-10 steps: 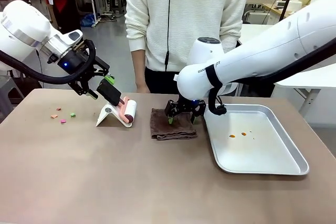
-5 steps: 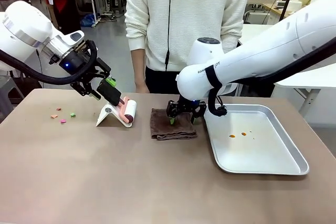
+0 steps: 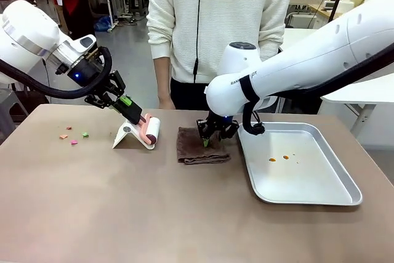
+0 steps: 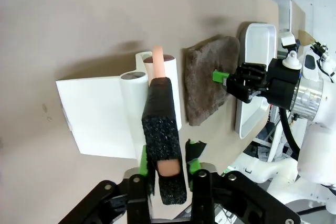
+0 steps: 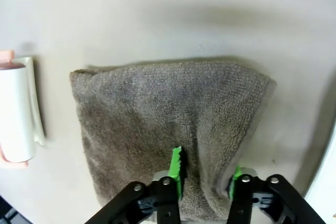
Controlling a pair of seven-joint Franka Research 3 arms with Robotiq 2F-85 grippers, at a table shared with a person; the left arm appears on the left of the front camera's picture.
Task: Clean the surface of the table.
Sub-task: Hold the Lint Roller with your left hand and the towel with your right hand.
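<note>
The taupe-brown table (image 3: 123,201) carries a folded brown cloth (image 3: 194,149) near its middle. My right gripper (image 3: 210,140) presses down on the cloth's right part, and its green pads (image 5: 177,174) pinch a raised fold of the cloth (image 5: 157,114); the gripper (image 5: 206,179) is shut on it. A white lint roller (image 3: 152,131) rests on a white stand (image 3: 126,133) left of the cloth. My left gripper (image 3: 128,105) is shut on the roller's black foam handle (image 4: 160,124), with the gripper (image 4: 167,161) at the handle's rear end.
A shiny steel tray (image 3: 326,189) with small orange spots (image 3: 278,158) lies right of the cloth. A few pink, orange and green scraps (image 3: 74,135) lie at the table's far left. A person in a white sweater (image 3: 218,23) stands at the far edge.
The right gripper's fingers have drawn together on the cloth. The left gripper has shifted slightly along the roller's handle and dipped lower.
</note>
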